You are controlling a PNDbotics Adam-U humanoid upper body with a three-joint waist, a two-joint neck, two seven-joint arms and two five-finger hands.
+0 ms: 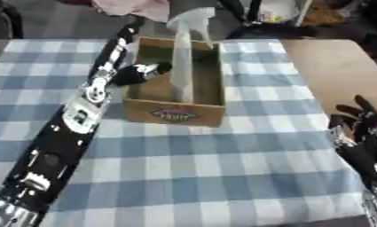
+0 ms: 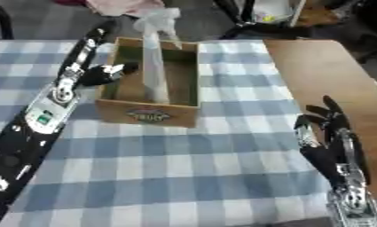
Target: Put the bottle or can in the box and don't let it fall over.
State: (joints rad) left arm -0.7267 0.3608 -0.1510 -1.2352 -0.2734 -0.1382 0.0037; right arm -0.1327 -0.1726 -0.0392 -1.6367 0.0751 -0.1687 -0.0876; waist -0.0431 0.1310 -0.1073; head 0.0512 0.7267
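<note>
Here, near to far, is what we see.
Right hand [image 2: 331, 133]: near the lower right, fingers spread and pointing up, touching nothing; we take it as resting out of the way.
Tablecloth [image 1: 222, 168]: blue and white checks, bare between us and the box.
Box [image 1: 175, 114]: wooden, open-topped, set squarely ahead of us.
Left hand [image 1: 137, 73]: at the box's left wall; its fingers are open.
Bottle [image 1: 183, 66]: pale and tall, upright inside the box, rising well above the rim; we judge it easy to tip.
</note>
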